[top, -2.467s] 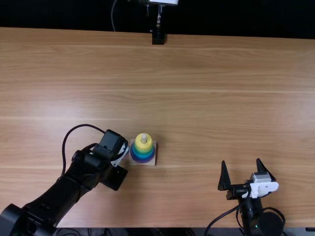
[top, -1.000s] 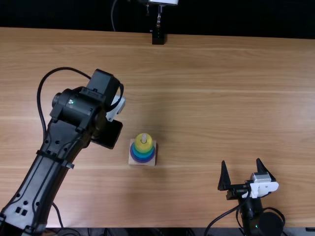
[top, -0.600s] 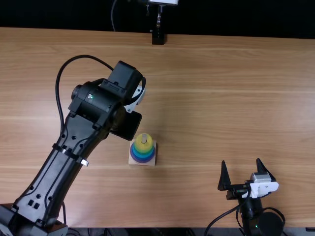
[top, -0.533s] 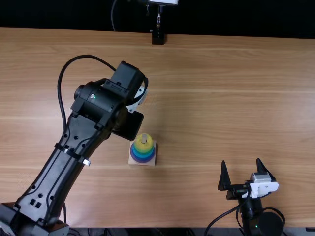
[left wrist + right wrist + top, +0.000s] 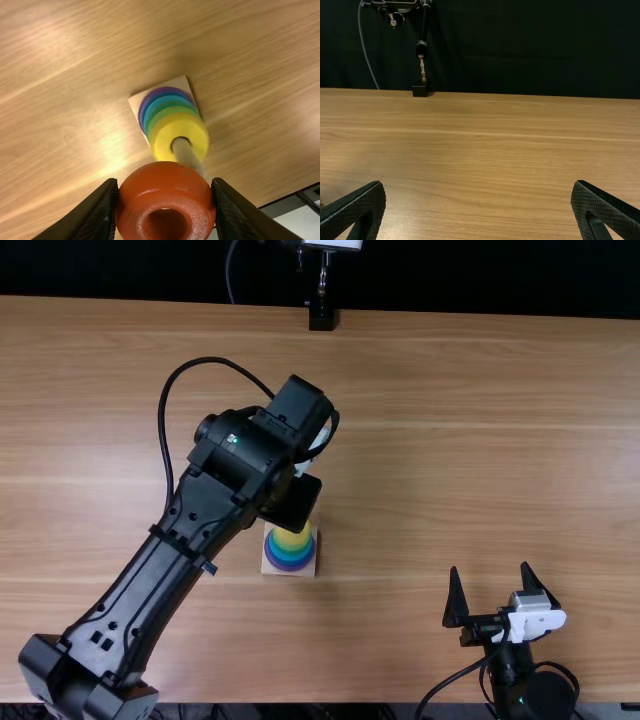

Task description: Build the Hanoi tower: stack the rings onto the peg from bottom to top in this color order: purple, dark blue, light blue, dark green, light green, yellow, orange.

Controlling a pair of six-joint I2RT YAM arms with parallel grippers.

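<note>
Brown wood is making up the table [image 5: 450,440], lying all around the square base [image 5: 137,100]. Over that base, the left arm [image 5: 195,515] is hanging. Well apart from it, to the right and nearer, the right gripper [image 5: 489,566] is standing wide open, holding nothing. Above the base, the left gripper [image 5: 165,182] is clasping the orange ring [image 5: 134,195] between both fingers. On the base, the stack is running from the purple ring [image 5: 165,90] up to the yellow ring [image 5: 160,140], with the peg [image 5: 184,150] poking through.

Only the last ring is waiting to go on, it seems. Doing this well is meaning keeping the ring level, centring its hole over the tip (the overlap is leaving alignment uncertain), lowering gently and releasing once it is touching yellow. No lettering is reading clearly on the rings.
</note>
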